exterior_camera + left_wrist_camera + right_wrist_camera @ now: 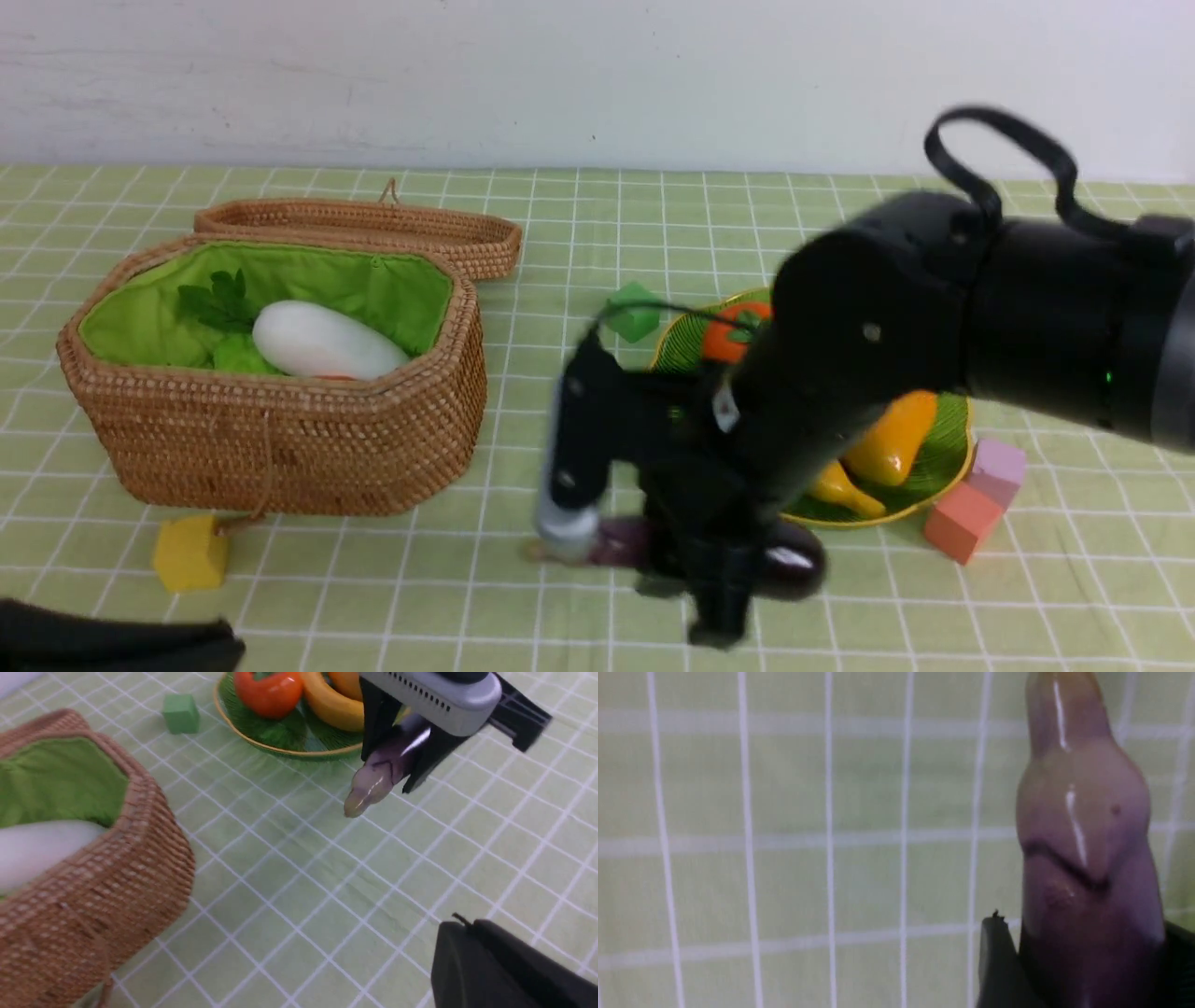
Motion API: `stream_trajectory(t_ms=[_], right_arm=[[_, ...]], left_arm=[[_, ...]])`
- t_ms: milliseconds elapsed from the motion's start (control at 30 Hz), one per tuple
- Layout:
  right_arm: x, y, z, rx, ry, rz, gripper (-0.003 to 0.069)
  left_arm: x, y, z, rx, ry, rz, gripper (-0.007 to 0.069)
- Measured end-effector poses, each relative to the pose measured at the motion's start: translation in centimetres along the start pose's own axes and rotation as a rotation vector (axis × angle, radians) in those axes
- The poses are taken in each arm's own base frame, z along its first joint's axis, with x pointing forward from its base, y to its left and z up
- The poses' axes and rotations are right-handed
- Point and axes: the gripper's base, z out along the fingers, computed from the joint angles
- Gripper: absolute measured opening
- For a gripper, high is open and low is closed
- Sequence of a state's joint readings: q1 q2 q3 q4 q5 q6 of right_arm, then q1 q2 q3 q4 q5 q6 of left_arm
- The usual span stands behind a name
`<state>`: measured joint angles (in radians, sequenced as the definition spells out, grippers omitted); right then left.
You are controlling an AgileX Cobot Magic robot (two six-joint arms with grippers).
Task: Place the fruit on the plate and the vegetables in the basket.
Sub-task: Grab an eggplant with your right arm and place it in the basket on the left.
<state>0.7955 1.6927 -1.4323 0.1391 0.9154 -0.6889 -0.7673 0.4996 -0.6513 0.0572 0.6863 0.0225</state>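
My right gripper is shut on the dark purple eggplant, low over the cloth in front of the plate. The right wrist view shows the eggplant squeezed between both fingers, stem end pointing away. The persimmon, mango and banana lie on the plate. The open basket at the left holds the white radish and the green gourd. My left gripper is shut and empty, raised at the near left, pointing toward the held eggplant.
Small cubes lie on the checked cloth: green left of the plate, yellow in front of the basket, lilac and salmon right of the plate. The basket lid lies open behind the basket.
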Motion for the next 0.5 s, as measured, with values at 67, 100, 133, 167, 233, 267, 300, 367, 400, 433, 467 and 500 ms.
stream_trajectory(t_ms=[67, 100, 133, 167, 233, 267, 300, 367, 400, 433, 467, 500], right_arm=[[-2.5, -0.6, -1.6, 0.038, -0.089, 0.059, 0.0350], [-3.7, -1.1, -2.3, 0.059, -0.138, 0.087, 0.0350], [-4.6, -1.6, -2.7, 0.078, -0.181, 0.109, 0.0350], [-4.8, -1.7, -2.7, 0.081, -0.186, 0.109, 0.0350], [-7.3, -3.4, -2.8, 0.142, -0.318, 0.142, 0.0350], [-8.1, -4.0, -2.5, 0.163, -0.370, 0.155, 0.0350], [-9.1, -4.6, -2.1, 0.184, -0.425, 0.168, 0.0350], [-10.8, -6.0, -0.7, 0.232, -0.530, 0.190, 0.0350], [-11.0, -6.2, -0.6, 0.243, -0.551, 0.194, 0.0350], [-12.1, -7.2, 0.9, 0.285, -0.624, 0.210, 0.0350], [-12.5, -7.7, 1.8, 0.314, -0.667, 0.218, 0.0350], [-12.9, -8.2, 2.5, 0.344, -0.707, 0.224, 0.0350]], left_arm=[[-0.9, 0.7, -0.6, -0.073, -0.036, -0.024, -0.0013], [-1.3, 1.0, -0.9, -0.104, -0.055, -0.048, -0.0013], [-1.8, 1.5, -1.4, -0.146, -0.081, -0.065, -0.0013], [-1.9, 1.5, -1.5, -0.155, -0.084, -0.055, -0.0013], [-2.7, 2.6, -2.9, -0.266, -0.167, -0.103, -0.0013], [-2.9, 3.0, -3.4, -0.299, -0.198, -0.134, -0.0013], [-2.9, 3.3, -4.0, -0.333, -0.229, -0.151, -0.0013], [-3.0, 4.0, -5.5, -0.412, -0.315, -0.205, -0.0013], [-3.0, 4.1, -5.6, -0.425, -0.325, -0.201, -0.0013], [-3.0, 4.5, -6.5, -0.458, -0.384, -0.244, -0.0013], [-2.9, 4.6, -7.1, -0.472, -0.414, -0.258, -0.0013], [-2.8, 4.7, -7.6, -0.482, -0.441, -0.267, -0.0013]])
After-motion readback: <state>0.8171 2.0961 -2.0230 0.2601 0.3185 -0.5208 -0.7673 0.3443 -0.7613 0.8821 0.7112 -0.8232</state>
